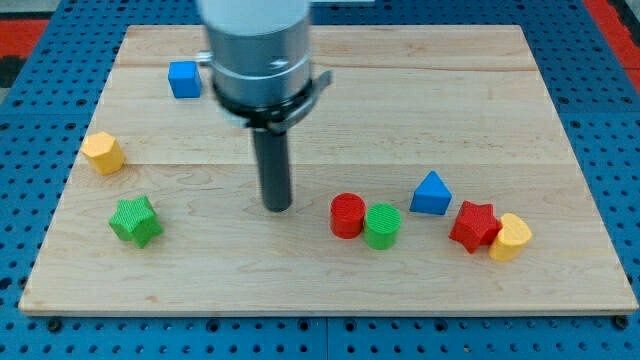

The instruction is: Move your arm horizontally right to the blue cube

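Observation:
The blue cube (pixel 184 78) sits near the top left of the wooden board (pixel 330 290). My tip (pixel 277 207) rests on the board around its middle, well below and to the right of the blue cube. The rod hangs from the grey arm body (pixel 258 50), which stands just right of the cube in the view. The tip touches no block.
A yellow hexagon block (pixel 103 152) and a green star (pixel 135 220) lie at the left. At the lower right are a red cylinder (pixel 348 215), a green cylinder (pixel 382 225), a blue triangle (pixel 431 194), a red star (pixel 473 225) and a yellow block (pixel 510 238).

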### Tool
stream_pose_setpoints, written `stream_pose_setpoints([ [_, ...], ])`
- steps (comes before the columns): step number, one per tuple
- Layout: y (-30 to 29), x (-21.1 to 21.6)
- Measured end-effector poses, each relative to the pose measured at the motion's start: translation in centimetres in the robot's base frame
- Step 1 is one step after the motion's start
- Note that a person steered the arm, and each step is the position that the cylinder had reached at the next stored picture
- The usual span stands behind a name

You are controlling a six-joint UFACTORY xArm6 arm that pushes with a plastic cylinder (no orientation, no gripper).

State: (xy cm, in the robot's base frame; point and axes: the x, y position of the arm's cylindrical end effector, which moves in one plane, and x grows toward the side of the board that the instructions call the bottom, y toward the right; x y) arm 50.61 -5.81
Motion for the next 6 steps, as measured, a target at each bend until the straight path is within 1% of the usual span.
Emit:
stream_pose_setpoints([
  [1, 7.9, 1.8],
  [2, 13.3, 1.8],
  [3, 4.5, 2.5],
  [4, 0.1, -2.8],
  [5, 3.3, -11.8],
  [6, 3.4, -18.5],
])
